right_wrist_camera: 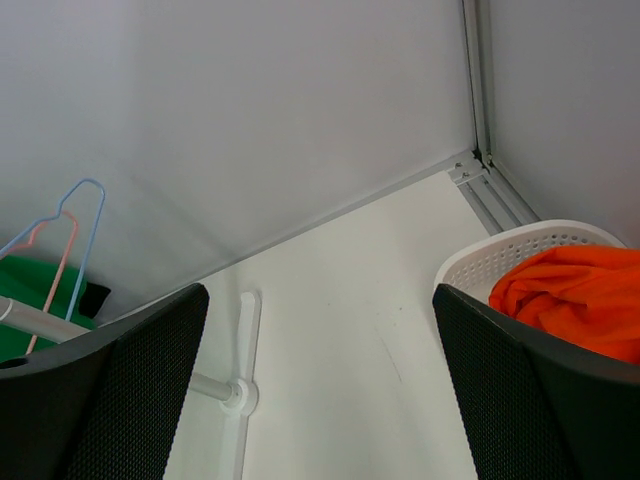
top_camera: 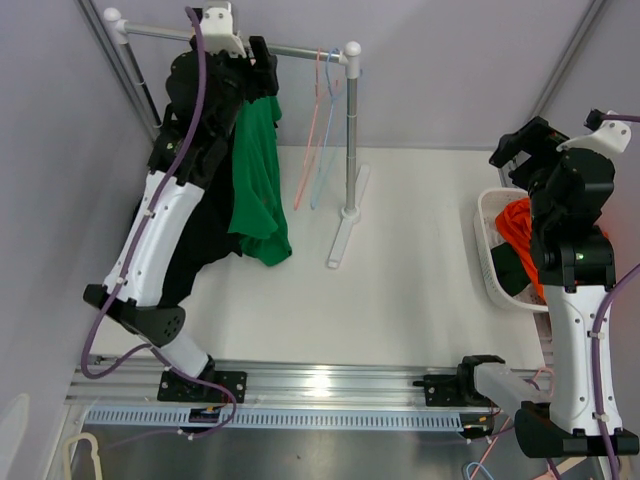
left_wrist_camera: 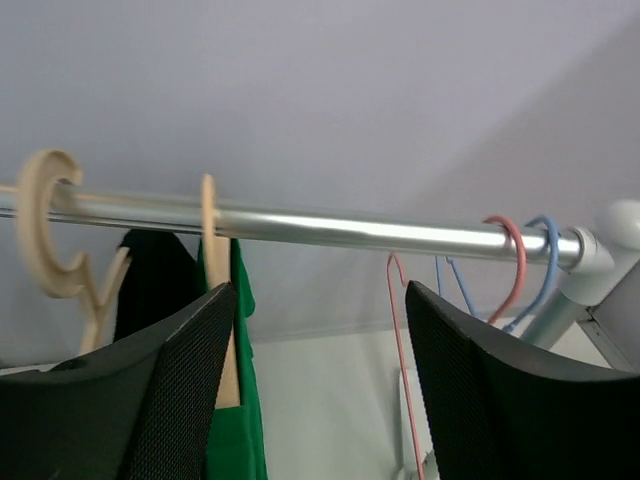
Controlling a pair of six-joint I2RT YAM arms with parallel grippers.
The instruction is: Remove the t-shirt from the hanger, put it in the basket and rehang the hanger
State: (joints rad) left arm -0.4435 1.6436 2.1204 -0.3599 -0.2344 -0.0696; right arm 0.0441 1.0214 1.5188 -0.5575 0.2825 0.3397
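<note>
The left gripper (top_camera: pixel 258 62) is raised to the rail (top_camera: pixel 300 50) at the far left. Its jaws stand apart with nothing between them. The green t-shirt (top_camera: pixel 258 170) hangs from the rail on a wooden hanger (left_wrist_camera: pixel 208 250), directly below this gripper. In the left wrist view the hanger neck sits just behind the left finger (left_wrist_camera: pixel 190 380), and the shirt drops beside a black garment (left_wrist_camera: pixel 155 290). The right gripper (right_wrist_camera: pixel 320 300) hovers well apart at the right, jaws wide and empty, near the basket (right_wrist_camera: pixel 520 245) holding an orange cloth (right_wrist_camera: pixel 570 295).
</note>
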